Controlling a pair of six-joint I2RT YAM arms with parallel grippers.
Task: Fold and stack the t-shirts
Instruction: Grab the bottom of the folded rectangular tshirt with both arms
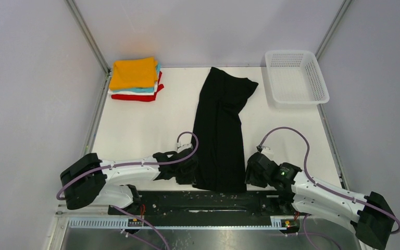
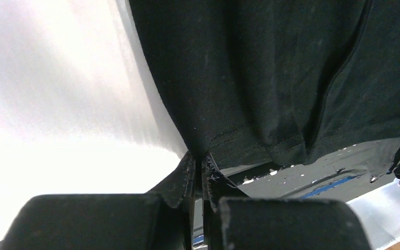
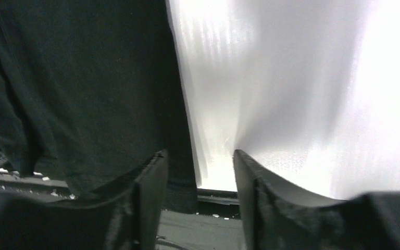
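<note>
A large black t-shirt (image 1: 221, 130) lies folded into a long strip down the middle of the white table (image 1: 135, 130), its hem at the near edge. My left gripper (image 1: 194, 174) is at the hem's left corner, and in the left wrist view the gripper (image 2: 199, 156) is shut on the black cloth (image 2: 250, 67). My right gripper (image 1: 249, 174) is at the hem's right corner. In the right wrist view its jaws (image 3: 198, 156) stand apart, with the shirt's edge (image 3: 83, 78) reaching into the gap beside the left finger. A folded stack (image 1: 134, 78), orange on top, lies at the back left.
A white mesh basket (image 1: 296, 78) stands at the back right corner. The black base rail (image 1: 213, 200) runs along the table's near edge just under the shirt's hem. Grey walls close in the left, right and back sides.
</note>
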